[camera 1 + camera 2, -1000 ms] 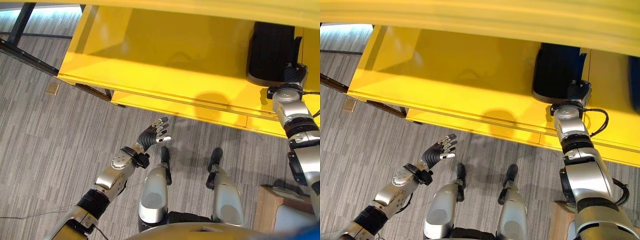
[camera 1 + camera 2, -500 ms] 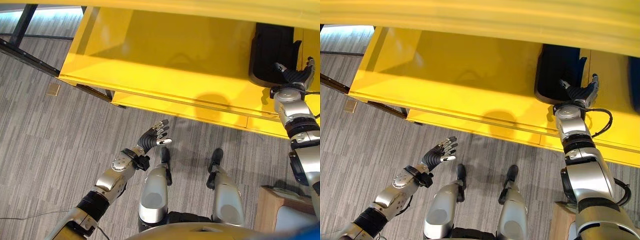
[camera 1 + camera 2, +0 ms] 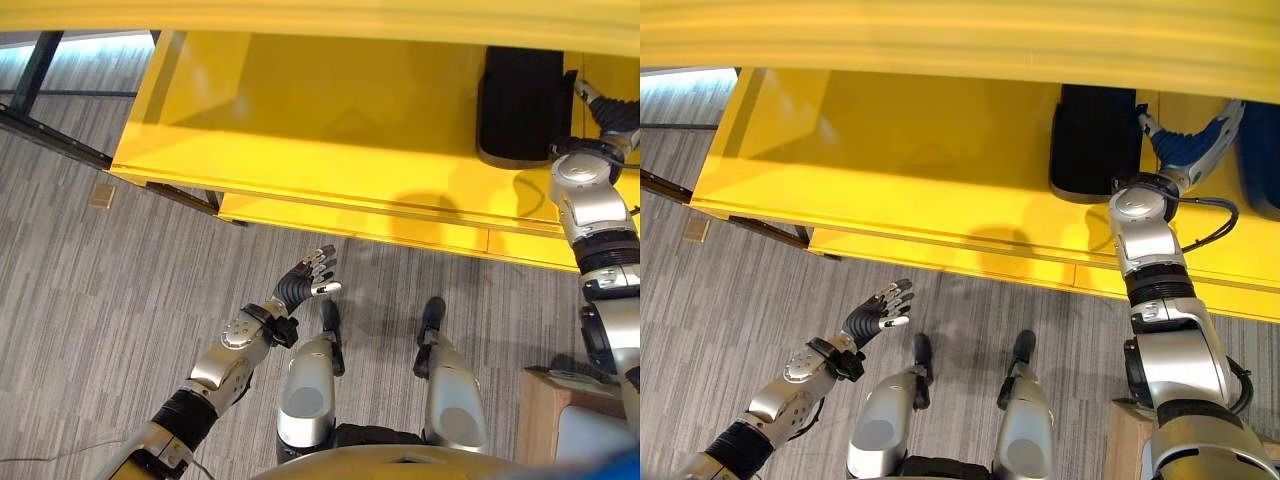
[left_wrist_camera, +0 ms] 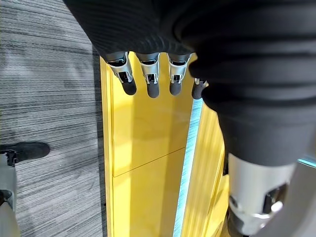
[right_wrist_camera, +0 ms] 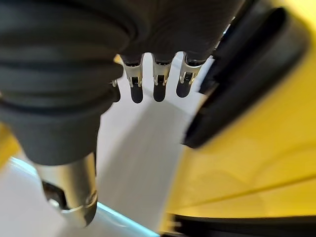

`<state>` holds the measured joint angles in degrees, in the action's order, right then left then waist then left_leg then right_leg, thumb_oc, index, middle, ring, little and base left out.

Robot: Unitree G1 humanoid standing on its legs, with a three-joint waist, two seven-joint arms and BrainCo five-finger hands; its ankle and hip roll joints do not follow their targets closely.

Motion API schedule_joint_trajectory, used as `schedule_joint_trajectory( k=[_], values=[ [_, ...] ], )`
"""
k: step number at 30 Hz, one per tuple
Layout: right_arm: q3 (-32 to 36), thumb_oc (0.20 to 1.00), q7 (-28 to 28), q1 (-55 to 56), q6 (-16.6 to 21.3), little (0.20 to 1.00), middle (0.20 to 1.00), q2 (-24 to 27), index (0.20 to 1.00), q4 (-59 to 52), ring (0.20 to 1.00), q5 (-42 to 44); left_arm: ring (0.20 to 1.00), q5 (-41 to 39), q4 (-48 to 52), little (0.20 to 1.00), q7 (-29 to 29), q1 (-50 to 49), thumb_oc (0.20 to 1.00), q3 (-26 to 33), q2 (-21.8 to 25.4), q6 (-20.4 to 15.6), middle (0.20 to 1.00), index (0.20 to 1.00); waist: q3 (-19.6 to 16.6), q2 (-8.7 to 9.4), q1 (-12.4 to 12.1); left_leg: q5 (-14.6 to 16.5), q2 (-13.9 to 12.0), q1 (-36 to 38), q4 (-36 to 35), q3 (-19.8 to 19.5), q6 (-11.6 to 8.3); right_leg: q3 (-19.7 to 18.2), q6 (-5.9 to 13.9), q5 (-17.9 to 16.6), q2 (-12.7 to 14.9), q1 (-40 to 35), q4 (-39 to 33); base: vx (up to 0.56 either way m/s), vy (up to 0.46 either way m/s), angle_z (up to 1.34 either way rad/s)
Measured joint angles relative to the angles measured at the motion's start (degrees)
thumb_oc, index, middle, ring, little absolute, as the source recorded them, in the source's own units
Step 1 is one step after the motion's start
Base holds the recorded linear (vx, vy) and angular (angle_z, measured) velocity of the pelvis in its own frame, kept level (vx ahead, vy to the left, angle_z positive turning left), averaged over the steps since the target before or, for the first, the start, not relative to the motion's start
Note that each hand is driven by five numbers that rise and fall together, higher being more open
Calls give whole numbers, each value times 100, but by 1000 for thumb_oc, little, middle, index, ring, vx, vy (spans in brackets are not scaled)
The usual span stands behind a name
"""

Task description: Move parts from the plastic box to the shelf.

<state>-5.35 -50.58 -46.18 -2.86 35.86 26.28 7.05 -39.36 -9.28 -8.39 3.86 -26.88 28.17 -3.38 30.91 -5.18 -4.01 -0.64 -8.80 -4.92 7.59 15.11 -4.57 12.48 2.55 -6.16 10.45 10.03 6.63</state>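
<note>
A black ribbed part (image 3: 520,105) lies flat on the yellow shelf (image 3: 330,130), near its right end. My right hand (image 3: 1185,140) hovers just right of that part, fingers spread straight and open, holding nothing. In the right wrist view its fingertips (image 5: 155,89) point past the black part (image 5: 242,74), apart from it. My left hand (image 3: 305,280) hangs low over the carpet in front of the shelf, open and empty. In the left wrist view its straight fingers (image 4: 148,81) show against the yellow shelf edge (image 4: 143,148).
A pale box on a wooden stand (image 3: 560,420) sits at the lower right by my right arm. A dark blue thing (image 3: 1262,150) lies at the shelf's far right. Dark frame bars (image 3: 50,120) and a small tan block (image 3: 101,196) are on the floor at left.
My right hand has come off the black part, opened its fingers and drawn to the part's right side. The part stays on the shelf. The left hand has hardly moved.
</note>
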Motion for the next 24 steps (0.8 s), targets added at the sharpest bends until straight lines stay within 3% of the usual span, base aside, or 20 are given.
schedule_joint_trajectory(
  k=[9,14,21,24],
  values=[
    [55,1000,367,1867,-1,1000,1000,-634,1000,-2535,1000,-522,1000,16,22,1000,-44,-468,1000,455,-428,-133,1000,1000,-82,2,429,-27,-5,409,-339,132,-4,-111,11,-6,-66,-264,-206,41,81,-8],
    [-73,1000,844,3800,254,1000,1000,-875,1000,-3068,1000,-744,1000,80,23,1000,-58,-894,1000,614,-797,-229,1000,1000,-699,63,564,-59,2,659,-664,268,-32,-219,43,-13,-154,-378,-370,35,160,-12],
    [-177,1000,1982,6050,236,1000,1000,-1085,1000,-2868,1000,-262,1000,618,21,1000,-441,-1810,1000,1316,-685,-216,1000,1000,-1423,546,810,-82,49,1025,-1023,420,-53,-253,187,46,-177,-674,-628,7,180,-7],
    [-176,1000,2363,6453,299,1000,1000,-1027,1000,-2887,1000,-226,1000,824,12,1000,-706,-2172,1000,1502,-358,-160,1000,1000,-1680,712,859,-93,123,1122,-1159,493,-35,-266,235,17,-117,-720,-702,-27,249,-7]
  ],
)
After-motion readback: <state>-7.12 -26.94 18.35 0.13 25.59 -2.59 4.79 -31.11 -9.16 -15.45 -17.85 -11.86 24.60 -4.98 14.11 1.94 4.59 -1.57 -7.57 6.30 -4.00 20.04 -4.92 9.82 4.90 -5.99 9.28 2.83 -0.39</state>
